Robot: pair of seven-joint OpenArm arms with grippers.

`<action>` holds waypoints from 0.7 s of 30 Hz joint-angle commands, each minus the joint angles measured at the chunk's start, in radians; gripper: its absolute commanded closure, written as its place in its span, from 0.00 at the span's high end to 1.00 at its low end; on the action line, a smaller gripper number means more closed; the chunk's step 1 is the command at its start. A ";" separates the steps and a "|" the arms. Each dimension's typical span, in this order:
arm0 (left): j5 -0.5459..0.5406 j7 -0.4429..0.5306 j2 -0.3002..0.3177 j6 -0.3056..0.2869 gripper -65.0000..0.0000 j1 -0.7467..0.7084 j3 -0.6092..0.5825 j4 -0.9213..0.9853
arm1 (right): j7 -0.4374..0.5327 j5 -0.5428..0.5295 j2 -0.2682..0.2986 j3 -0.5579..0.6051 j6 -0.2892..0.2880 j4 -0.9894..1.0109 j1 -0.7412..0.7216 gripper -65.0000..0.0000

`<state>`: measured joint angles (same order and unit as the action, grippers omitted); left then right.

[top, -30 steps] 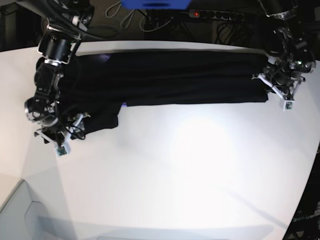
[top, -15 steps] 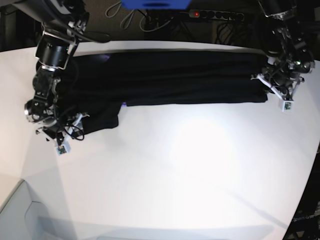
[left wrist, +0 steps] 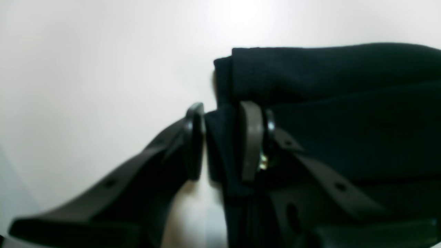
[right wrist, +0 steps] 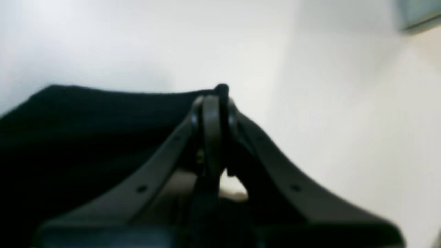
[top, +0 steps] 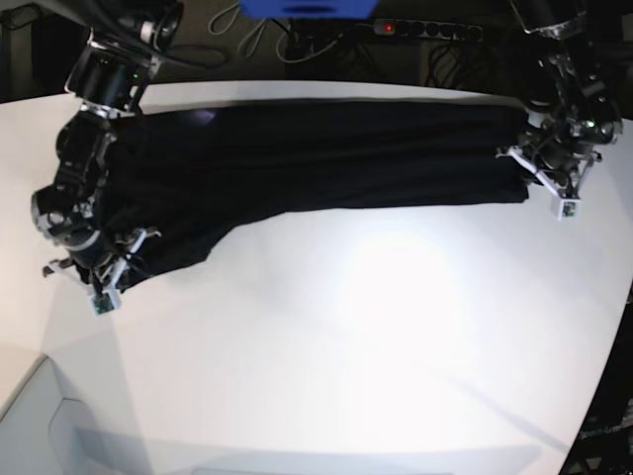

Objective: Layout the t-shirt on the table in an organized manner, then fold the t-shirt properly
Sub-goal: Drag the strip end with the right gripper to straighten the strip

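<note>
The black t-shirt (top: 326,158) lies stretched in a long band across the far part of the white table (top: 376,336). My left gripper (top: 522,170) is at the band's right end. The left wrist view shows the left gripper (left wrist: 223,141) part open around a thick fold of t-shirt (left wrist: 344,103). At the left end the right gripper (top: 134,247) holds the low corner. In the right wrist view the right gripper (right wrist: 212,113) is shut, pinching the t-shirt (right wrist: 86,120) edge. No print shows.
A power strip (top: 425,30) with a red light, cables and a blue object (top: 307,8) sit behind the table. The table's curved edge (top: 608,336) runs down the right side. A grey bin (top: 40,426) stands at the lower left.
My right gripper has shut on the shirt's lower left corner and pulled it left and slightly nearer, so the lower hem now slants. The left gripper has held still.
</note>
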<state>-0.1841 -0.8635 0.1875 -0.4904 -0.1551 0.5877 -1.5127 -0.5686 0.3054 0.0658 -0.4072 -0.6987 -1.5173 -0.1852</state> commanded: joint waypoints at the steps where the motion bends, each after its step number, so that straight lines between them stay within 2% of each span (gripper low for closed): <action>1: -0.001 0.002 0.013 0.003 0.26 0.005 0.002 -0.013 | 0.008 -0.019 0.002 0.003 0.001 -0.070 0.008 0.00; 9: -0.001 0.002 0.013 0.003 0.26 0.007 0.002 -0.009 | -0.095 -0.019 -0.037 0.003 0.001 -0.423 0.260 0.00; 14: -0.001 0.003 0.013 0.003 0.27 0.007 0.002 -0.009 | -0.098 -0.019 -0.030 -0.006 0.001 -0.449 0.353 0.00; 21: -0.001 0.003 0.013 0.002 0.27 0.007 0.002 -0.007 | -0.089 -0.019 -0.031 -0.100 0.001 -0.406 0.401 0.00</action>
<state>-0.1871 -0.8604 0.1875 -0.4911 -0.1524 0.5873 -1.5097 -0.6613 0.2787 0.0223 -0.5003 -0.7063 -1.9106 0.2142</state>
